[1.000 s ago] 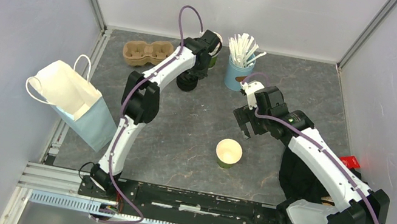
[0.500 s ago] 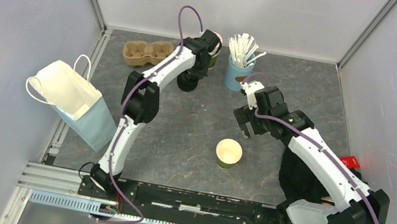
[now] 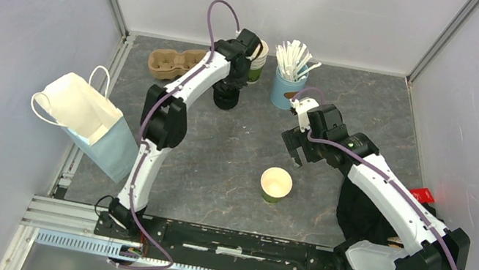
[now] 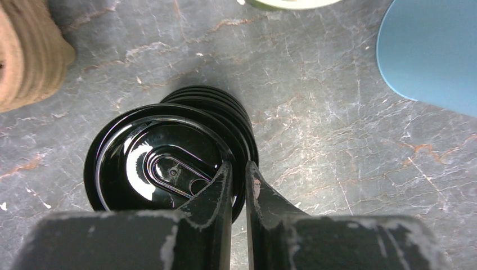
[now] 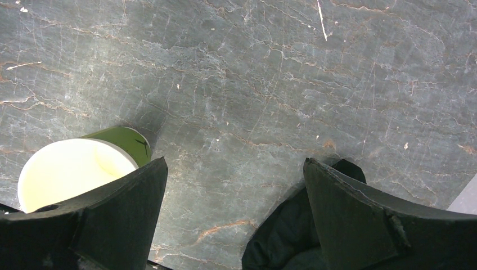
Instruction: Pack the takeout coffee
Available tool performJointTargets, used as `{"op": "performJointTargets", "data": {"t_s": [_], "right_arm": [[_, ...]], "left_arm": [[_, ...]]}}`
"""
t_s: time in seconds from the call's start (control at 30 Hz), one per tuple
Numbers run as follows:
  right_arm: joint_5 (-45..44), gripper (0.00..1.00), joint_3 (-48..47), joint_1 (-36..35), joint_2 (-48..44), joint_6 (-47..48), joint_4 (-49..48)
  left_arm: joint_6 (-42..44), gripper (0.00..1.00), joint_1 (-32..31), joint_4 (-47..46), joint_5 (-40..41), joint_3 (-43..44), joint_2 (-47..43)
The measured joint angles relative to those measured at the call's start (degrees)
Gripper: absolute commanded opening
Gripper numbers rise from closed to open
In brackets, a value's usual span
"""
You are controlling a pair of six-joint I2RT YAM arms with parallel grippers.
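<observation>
No cup with a black lid on it shows. A lone green paper cup [image 3: 276, 184] stands open and lidless mid-table; it also shows in the right wrist view [image 5: 73, 169]. My left gripper [image 3: 229, 83] is at the back over the stack of black lids [image 3: 226, 99]. In the left wrist view it [image 4: 239, 171] is shut on the rim of the top black lid [image 4: 157, 163], which sits offset over the stack [image 4: 230, 109]. My right gripper [image 3: 299, 149] hangs open and empty just behind the cup, with bare table between its fingers [image 5: 233, 180].
A tall stack of lidless cups [image 3: 258, 60] and a blue holder of white stirrers [image 3: 288, 88] stand at the back. A cardboard cup carrier [image 3: 175, 63] lies back left. A light blue paper bag [image 3: 87, 119] stands left. Black cloth [image 3: 363, 216] lies right.
My left arm's wrist has shifted left, away from the cup stack, which now shows more. The right arm and the green cup have not moved.
</observation>
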State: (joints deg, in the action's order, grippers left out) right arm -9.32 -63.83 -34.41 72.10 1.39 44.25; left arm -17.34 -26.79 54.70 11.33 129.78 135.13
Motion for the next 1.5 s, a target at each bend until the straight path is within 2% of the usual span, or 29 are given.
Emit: {"op": "performJointTargets", "data": {"t_s": [0.3, 0.43, 0.6, 0.77, 0.93, 1.03, 1.13, 1.23, 1.37, 1.5], "right_arm": [[0.0, 0.98, 0.0, 0.0, 0.0, 0.0, 0.0], [-0.1, 0.98, 0.0, 0.0, 0.0, 0.0, 0.0], [-0.5, 0.98, -1.4, 0.0, 1.1, -1.0, 1.0], [0.6, 0.98, -5.7, 0.0, 1.8, -3.3, 1.9], [4.9, 0.98, -15.5, 0.0, 1.5, -5.6, 1.9], [8.7, 0.98, -20.2, 0.4, -0.5, -7.5, -0.9], [12.4, 0.98, -21.0, 1.2, -4.2, -10.2, -5.4], [17.5, 0.98, -20.4, 3.9, -7.4, -14.4, -10.6], [27.6, 0.98, -19.8, 9.4, -7.9, -22.7, -18.6], [36.3, 0.98, -18.2, 10.9, -5.0, -32.2, -28.2]], "left_arm": [[-0.2, 0.12, 1.4, -1.6, -2.9, -0.5, -3.1], [-2.0, 0.12, 1.9, -1.6, -6.8, -0.5, -4.7], [-7.1, 0.12, 3.7, -5.0, -16.6, -3.6, -11.3], [-14.9, 0.12, 6.1, -14.8, -28.3, -14.6, -23.4], [-27.5, 0.13, 7.5, -31.6, -40.7, -29.6, -34.9], [-39.6, 0.13, 7.4, -49.0, -47.5, -39.7, -39.6], [-52.6, 0.13, 7.4, -68.8, -52.4, -47.8, -41.3], [-65.2, 0.12, 7.3, -88.3, -55.0, -53.0, -41.3], [-77.6, 0.12, 7.3, -108.2, -55.5, -57.7, -41.6], [-83.9, 0.12, 7.3, -118.5, -56.0, -62.4, -43.0]]}}
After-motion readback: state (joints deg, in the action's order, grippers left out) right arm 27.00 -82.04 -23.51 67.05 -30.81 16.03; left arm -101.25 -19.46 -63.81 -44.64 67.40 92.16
